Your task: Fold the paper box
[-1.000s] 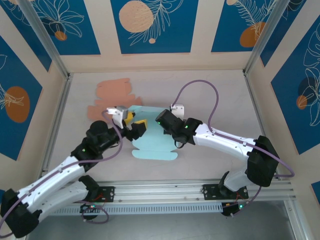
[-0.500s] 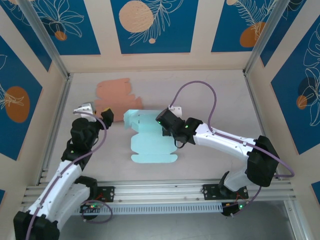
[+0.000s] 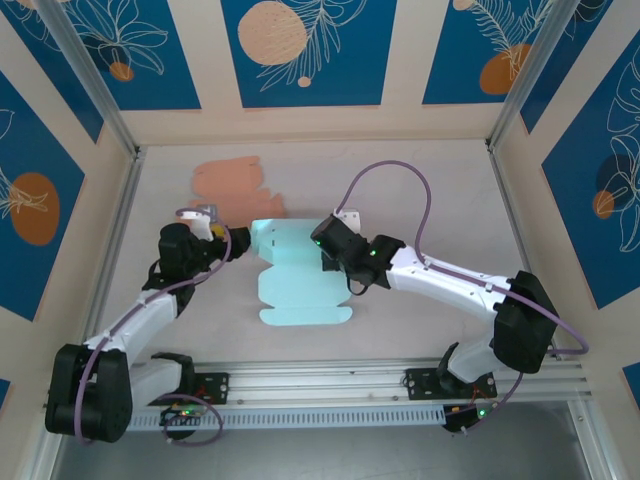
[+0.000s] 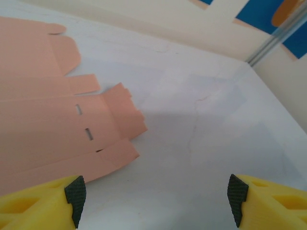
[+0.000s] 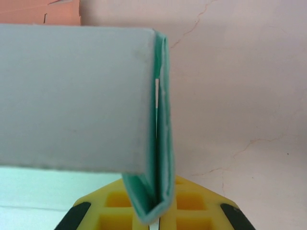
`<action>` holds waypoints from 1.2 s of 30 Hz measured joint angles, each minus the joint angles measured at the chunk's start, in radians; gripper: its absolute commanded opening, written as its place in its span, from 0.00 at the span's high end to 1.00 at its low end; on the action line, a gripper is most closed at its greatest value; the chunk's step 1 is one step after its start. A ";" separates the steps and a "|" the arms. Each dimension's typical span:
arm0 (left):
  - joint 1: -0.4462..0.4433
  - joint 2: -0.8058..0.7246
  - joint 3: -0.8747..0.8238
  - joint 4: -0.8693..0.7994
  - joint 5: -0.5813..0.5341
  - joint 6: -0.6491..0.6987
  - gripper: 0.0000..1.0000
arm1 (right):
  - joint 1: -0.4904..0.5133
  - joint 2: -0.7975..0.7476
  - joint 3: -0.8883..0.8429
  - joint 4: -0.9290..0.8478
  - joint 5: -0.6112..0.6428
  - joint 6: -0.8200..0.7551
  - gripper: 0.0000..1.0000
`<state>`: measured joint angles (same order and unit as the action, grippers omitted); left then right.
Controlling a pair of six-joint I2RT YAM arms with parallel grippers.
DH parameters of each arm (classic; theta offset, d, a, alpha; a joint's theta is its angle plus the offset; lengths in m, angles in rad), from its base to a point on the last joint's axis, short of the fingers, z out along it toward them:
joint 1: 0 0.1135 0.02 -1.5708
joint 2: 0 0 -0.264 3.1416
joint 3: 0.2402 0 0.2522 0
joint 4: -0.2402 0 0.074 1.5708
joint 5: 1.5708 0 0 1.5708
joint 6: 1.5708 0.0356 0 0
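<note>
Blue paper box [image 3: 300, 290] — the right end effector [image 3: 322, 245] clamps its raised flap; the left end effector [image 3: 232, 240], jaws apart, hovers beside it.

Pale blue paper box [image 3: 300, 290], salmon-pink sheet [image 3: 228, 185], yellow left end effector [image 4: 156, 195], blue leaf-patterned walls [image 3: 310, 50]

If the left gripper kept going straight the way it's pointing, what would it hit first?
Most likely the bare table, just right of the pink sheet. The left gripper is open and angled down at that spot in its wrist view, though depth is hard to judge.
</note>
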<state>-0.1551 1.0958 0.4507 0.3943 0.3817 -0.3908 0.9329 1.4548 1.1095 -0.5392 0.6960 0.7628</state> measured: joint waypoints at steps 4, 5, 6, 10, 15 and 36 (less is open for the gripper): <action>-0.021 0.002 -0.001 0.042 0.032 0.000 0.21 | -0.018 0.022 0.006 0.013 0.007 -0.006 1.00; -0.031 0.004 -0.001 0.049 0.042 0.000 0.21 | -0.023 0.029 0.008 0.016 0.006 -0.008 1.00; -0.041 0.008 -0.001 0.061 0.053 0.000 0.21 | -0.025 0.035 0.010 0.020 0.006 -0.011 1.00; -0.074 0.040 -0.001 0.102 0.093 -0.002 0.21 | -0.027 0.047 0.010 0.040 0.002 -0.021 1.00; -0.111 0.078 -0.001 0.147 0.109 -0.011 0.20 | -0.043 0.050 0.010 0.048 -0.002 -0.032 1.00; -0.153 0.055 -0.003 0.068 0.214 0.205 0.35 | -0.066 0.078 0.030 -0.007 -0.020 -0.037 1.00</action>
<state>-0.3080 1.1507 0.4477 0.4618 0.5957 -0.1860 0.8673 1.5330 1.1397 -0.5465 0.6758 0.7261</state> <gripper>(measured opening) 0.636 0.092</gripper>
